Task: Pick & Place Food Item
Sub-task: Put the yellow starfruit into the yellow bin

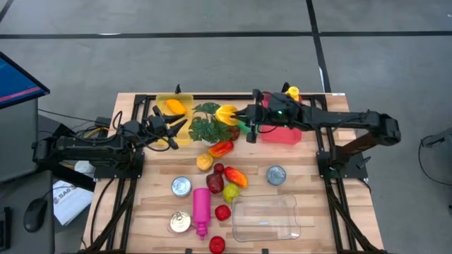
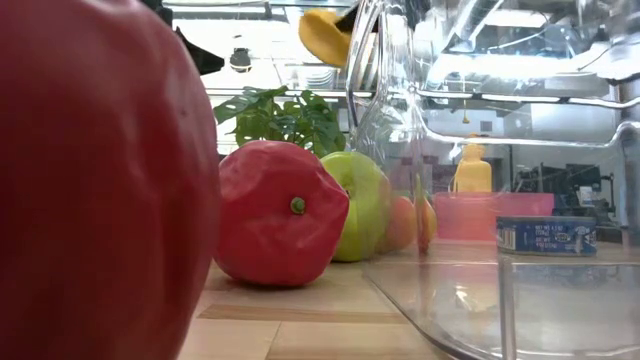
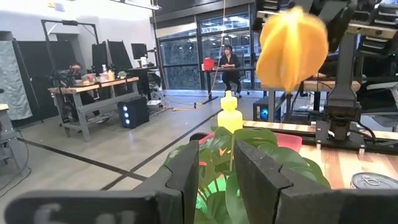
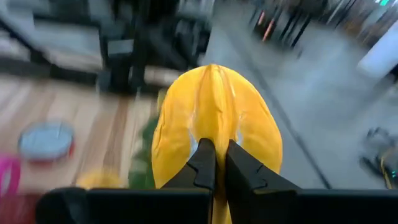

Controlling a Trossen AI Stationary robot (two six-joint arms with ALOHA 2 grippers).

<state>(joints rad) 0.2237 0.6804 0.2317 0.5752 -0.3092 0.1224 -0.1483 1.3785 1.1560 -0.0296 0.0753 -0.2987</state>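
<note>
Right wrist view: right gripper (image 4: 216,163) pinches starfruit (image 4: 214,118).

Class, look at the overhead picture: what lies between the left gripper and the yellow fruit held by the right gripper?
In the high view, the green leafy plant lies between the left gripper and the yellow fruit, which the right gripper holds.

Both arms reached inward along the worktop's far edge.
Right gripper (image 1: 246,117) pinched shut on something, raised; left gripper (image 1: 181,127) slightly parted, empty.
</note>
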